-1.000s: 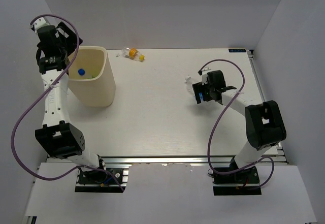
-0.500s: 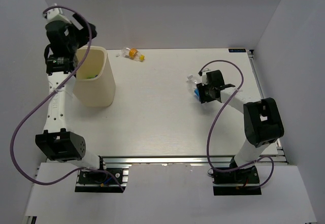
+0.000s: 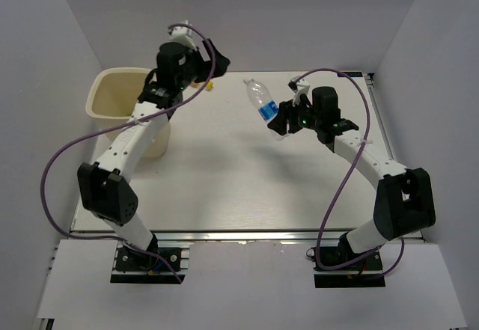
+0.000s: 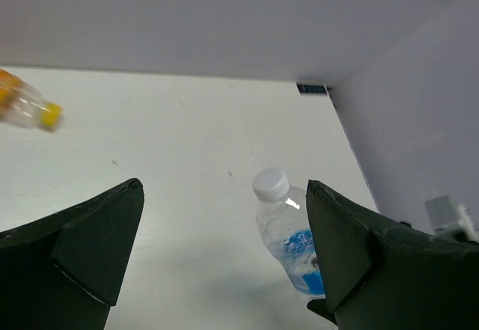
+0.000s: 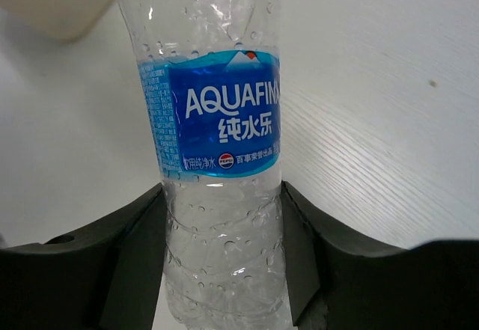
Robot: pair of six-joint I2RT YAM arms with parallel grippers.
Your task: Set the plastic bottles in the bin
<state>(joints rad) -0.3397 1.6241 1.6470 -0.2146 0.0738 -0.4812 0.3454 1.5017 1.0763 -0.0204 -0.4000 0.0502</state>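
Fingers on the right arm (image 5: 131, 248) clamp the blue-label bottle (image 5: 221, 120) low on its body, holding it off the surface (image 3: 224, 173), probably to carry it to the bin (image 3: 120, 94); left fingers (image 4: 90, 248) gape wide, empty. Half a second ago that bottle was down low and the left ones hovered at the bin.

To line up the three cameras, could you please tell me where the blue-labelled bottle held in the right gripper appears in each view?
Top external: the blue-labelled bottle is just right of centre, held tilted by the right gripper.
Left wrist: the bottle is lower centre-right, white cap uppermost.
Right wrist: the bottle fills the centre, clamped near its lower end.
Shared landmark: its blue label, visible in all three.
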